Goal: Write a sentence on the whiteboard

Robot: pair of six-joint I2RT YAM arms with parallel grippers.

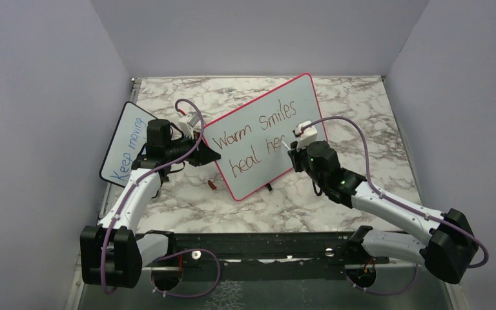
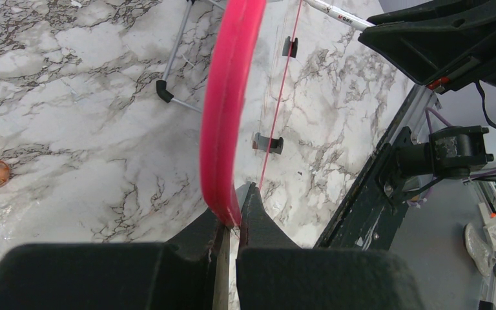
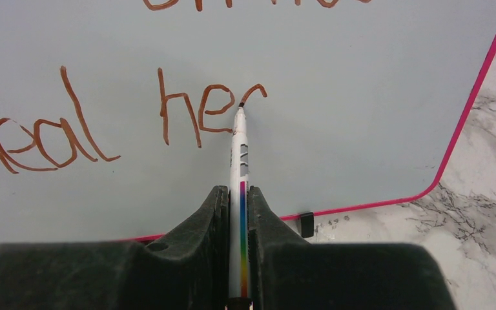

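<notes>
The whiteboard (image 1: 300, 97) with its thin pink frame stands tilted on the marble table. On it the sentence (image 1: 250, 139) reads "Warm Smiles" above "heal he" in red-brown. My left gripper (image 1: 208, 155) is shut on the board's left edge; the left wrist view shows the pink frame (image 2: 227, 110) pinched between the jaws of that gripper (image 2: 235, 210). My right gripper (image 3: 238, 192) is shut on a white marker (image 3: 239, 161) with a rainbow stripe. Its tip touches the board (image 3: 349, 129) at the end of a fresh curved stroke after "he" (image 3: 194, 110).
A smaller black-framed board (image 1: 128, 143) with blue writing "Keep moving" leans at the left, behind my left arm. A copper-brown marker cap (image 1: 212, 185) lies on the table below the whiteboard's left corner. Small black feet (image 2: 268, 143) hold the board up. Grey walls enclose three sides.
</notes>
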